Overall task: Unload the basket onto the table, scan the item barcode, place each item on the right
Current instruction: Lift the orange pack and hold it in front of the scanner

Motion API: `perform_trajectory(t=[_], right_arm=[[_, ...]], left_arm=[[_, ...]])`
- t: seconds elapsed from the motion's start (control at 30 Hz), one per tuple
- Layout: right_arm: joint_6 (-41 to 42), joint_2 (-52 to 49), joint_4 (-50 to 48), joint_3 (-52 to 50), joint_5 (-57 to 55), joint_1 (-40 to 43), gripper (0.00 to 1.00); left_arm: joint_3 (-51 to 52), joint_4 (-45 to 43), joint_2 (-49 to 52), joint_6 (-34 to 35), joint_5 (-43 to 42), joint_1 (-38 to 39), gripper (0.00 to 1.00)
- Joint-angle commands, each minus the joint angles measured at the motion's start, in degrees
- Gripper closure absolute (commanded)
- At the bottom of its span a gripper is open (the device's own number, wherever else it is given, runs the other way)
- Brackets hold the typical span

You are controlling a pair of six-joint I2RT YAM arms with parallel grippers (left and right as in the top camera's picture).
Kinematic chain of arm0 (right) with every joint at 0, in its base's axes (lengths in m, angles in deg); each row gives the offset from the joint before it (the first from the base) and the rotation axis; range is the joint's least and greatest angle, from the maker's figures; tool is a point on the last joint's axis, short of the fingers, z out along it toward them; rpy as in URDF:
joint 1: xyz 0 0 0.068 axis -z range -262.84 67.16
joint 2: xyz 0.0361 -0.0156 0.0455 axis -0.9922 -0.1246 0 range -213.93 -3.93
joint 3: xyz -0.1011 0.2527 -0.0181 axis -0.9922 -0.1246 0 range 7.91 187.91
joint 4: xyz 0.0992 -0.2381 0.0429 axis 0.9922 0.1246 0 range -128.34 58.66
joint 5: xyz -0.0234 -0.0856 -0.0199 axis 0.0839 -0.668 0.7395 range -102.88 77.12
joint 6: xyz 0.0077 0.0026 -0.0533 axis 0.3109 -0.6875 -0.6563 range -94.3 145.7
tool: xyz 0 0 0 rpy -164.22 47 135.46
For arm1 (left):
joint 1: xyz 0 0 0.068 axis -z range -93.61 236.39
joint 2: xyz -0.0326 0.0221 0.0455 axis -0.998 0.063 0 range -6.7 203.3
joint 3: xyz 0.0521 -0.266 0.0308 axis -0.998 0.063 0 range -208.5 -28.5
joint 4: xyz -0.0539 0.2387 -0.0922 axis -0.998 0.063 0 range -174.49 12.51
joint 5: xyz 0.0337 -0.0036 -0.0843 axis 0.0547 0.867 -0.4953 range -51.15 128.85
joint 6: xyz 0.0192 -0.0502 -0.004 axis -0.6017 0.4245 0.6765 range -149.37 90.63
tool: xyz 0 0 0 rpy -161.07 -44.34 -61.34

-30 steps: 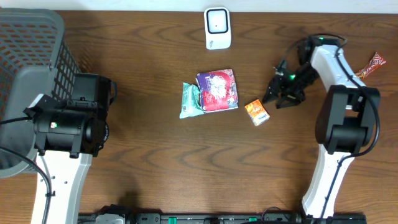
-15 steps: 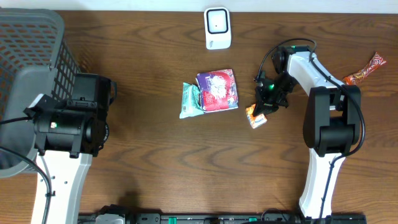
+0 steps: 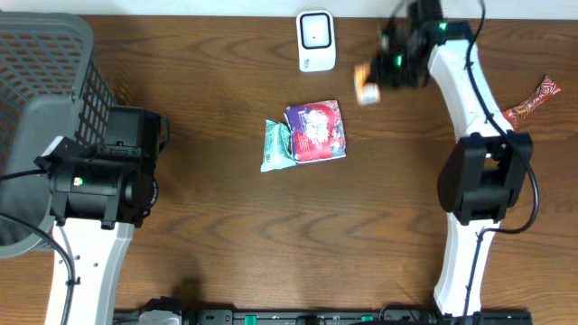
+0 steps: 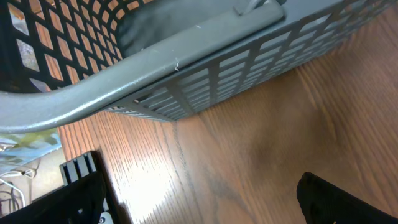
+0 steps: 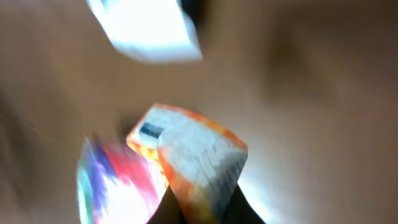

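overhead and wrist views of a brown wooden desk [image 3: 226, 244] with two robot arms. at the far left, a grey mesh basket [image 3: 45, 54] is sitting on the desk. the left claw [image 4: 205, 208] is hanging just beside the basket's wall, released, its dark fingers [image 4: 339, 202] standing wide apart with only bare wood between them. in its wrist view the basket's rim is filling the upper half of the picture.

well to the right of that claw, near the middle of the desk, a teal packet [image 3: 275, 144] is lying flat, and a purple packet [image 3: 316, 131] is overlapping its right edge. both are lying to the left of the right claw and nearer the robot's base.

a white scanner [image 3: 316, 41] is standing at the far edge of the desk, to the left of the right claw and apart from it. the right claw [image 3: 390, 65] is clenched on a small orange packet [image 3: 366, 83]. the packet is sticking out from the claw's left side, near the scanner but not touching it.

in the right wrist view, heavily blurred, the packet is sitting between the dark fingers, showing a white face with orange edges. a small dark mark on that face is too smeared to read, and the scanner is showing as a white blur beyond the packet.

far to the right of the right claw, an orange-red candy wrapper [image 3: 533, 101] is lying on the desk.
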State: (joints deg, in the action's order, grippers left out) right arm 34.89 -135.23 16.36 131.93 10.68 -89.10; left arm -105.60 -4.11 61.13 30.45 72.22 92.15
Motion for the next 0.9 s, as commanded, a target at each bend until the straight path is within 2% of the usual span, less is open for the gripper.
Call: perform_trajectory(t=[0.0,0.13,0.33,0.5,0.73,0.87], right_arm=[[6.9,0.5,-8.0,3.1,-7.4,-3.6,0.99],[7.6,-0.2,-16.0,3.1,-22.5,-7.8,0.99],[-1.9,-4.9,-24.2,3.1,-42.9,-15.0,0.99],[-10.1,-9.6,-29.3,3.1,-49.0,-18.7,0.99],[-9.5,-8.4,-30.4,3.7,-61.1,-19.8,0.99],[-7.7,-3.4,-27.0,3.9,-61.4,-16.9,0.99]], left_arm=[[0.3,0.2,0.3,0.3,1.4,-0.2,0.02],[0.3,0.2,0.3,0.3,1.4,-0.2,0.02],[0.3,0.2,0.3,0.3,1.4,-0.2,0.02],[0.3,0.2,0.3,0.3,1.4,-0.2,0.02],[0.3,0.2,0.3,0.3,1.4,-0.2,0.02],[0.3,0.2,0.3,0.3,1.4,-0.2,0.02]])
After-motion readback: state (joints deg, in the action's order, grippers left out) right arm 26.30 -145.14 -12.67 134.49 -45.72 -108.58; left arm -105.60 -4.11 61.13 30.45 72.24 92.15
